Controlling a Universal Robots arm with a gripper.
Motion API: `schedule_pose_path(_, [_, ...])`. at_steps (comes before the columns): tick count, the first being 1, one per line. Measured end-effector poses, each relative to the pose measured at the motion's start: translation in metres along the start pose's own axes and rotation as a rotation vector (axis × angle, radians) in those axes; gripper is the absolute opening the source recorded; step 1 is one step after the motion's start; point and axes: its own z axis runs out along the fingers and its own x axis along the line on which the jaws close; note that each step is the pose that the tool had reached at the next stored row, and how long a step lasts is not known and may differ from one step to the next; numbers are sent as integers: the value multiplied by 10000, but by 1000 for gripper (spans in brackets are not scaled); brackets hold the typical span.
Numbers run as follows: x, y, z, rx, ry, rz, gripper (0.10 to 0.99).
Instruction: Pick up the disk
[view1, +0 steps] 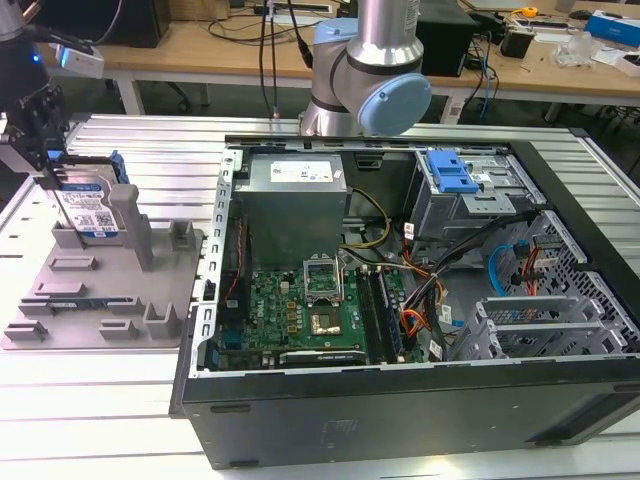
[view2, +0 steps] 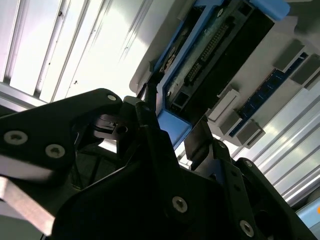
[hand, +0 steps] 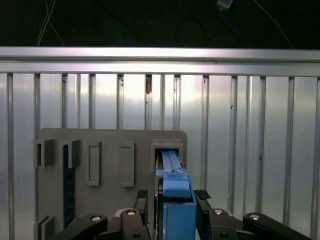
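The disk (view1: 88, 205) stands on edge in a slot at the back of the grey fixture tray (view1: 100, 300), at the exterior view's left; its blue-and-white label faces the camera. My gripper (view1: 55, 175) reaches down onto its top edge. In the first wrist view the two black fingers (hand: 142, 200) stand on either side of the disk's blue rail (hand: 175, 175), with my gripper (hand: 172, 197) still open around it. The second wrist view shows the same, my gripper (view2: 175, 120) around the disk's (view2: 210, 55) blue end. The disk still sits in its slot.
An open black computer case (view1: 400, 400) lies on the ribbed aluminium table (view1: 90, 420), to the exterior view's right of the tray, with a blue drive-bay bracket (view1: 452, 172) inside. The arm's base (view1: 370, 70) rises behind the case. Several posts (view1: 140, 235) stand on the tray beside the disk.
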Motion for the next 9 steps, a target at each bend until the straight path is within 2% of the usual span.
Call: schedule_pose_path(9, [-1, 0, 10, -1, 1, -1, 467])
